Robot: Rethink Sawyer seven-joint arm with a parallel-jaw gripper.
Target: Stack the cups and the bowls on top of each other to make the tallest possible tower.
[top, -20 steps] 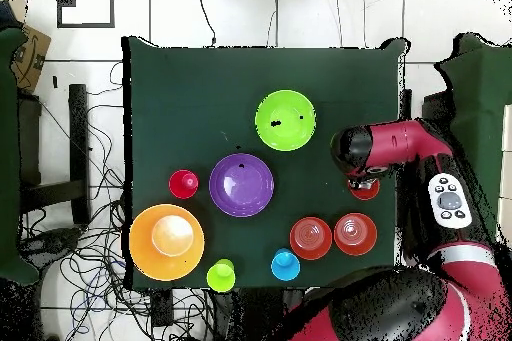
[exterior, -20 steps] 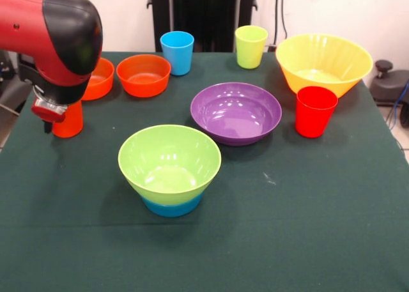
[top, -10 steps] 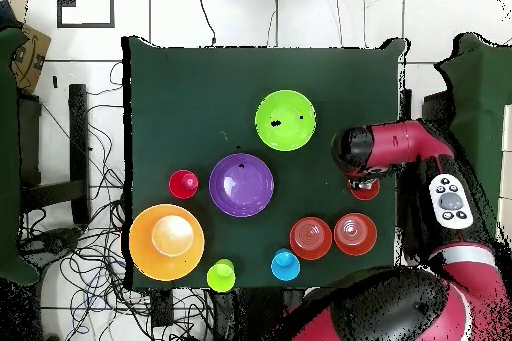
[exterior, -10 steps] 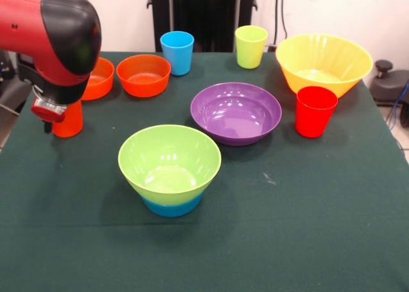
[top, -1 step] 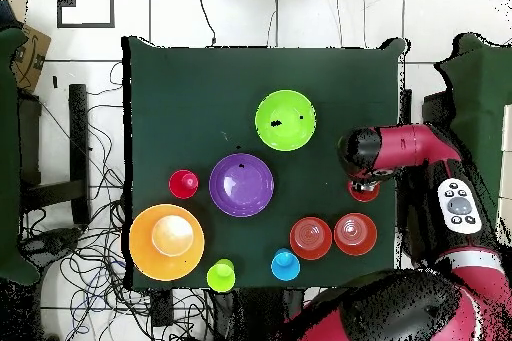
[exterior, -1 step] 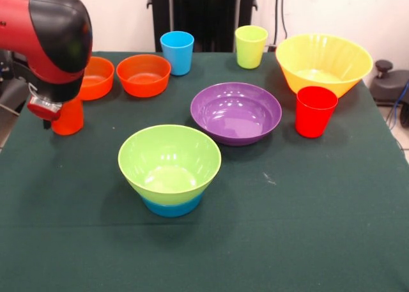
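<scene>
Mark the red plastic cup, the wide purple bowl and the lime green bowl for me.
red plastic cup (exterior, -1 step: 316, 113): front view, on its side wall.
wide purple plastic bowl (exterior, -1 step: 236, 113): front view, inside bottom.
lime green plastic bowl (top, -1 step: 285, 120): overhead view, inside centre.

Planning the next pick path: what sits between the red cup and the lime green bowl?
The wide purple bowl sits between the red cup and the lime green bowl, slightly off the direct line. Both views show it.

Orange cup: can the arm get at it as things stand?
Probably yes. The arm's head hangs right over the orange cup at the table's edge, nothing between them; the nearest small orange bowl stands clear behind.
</scene>
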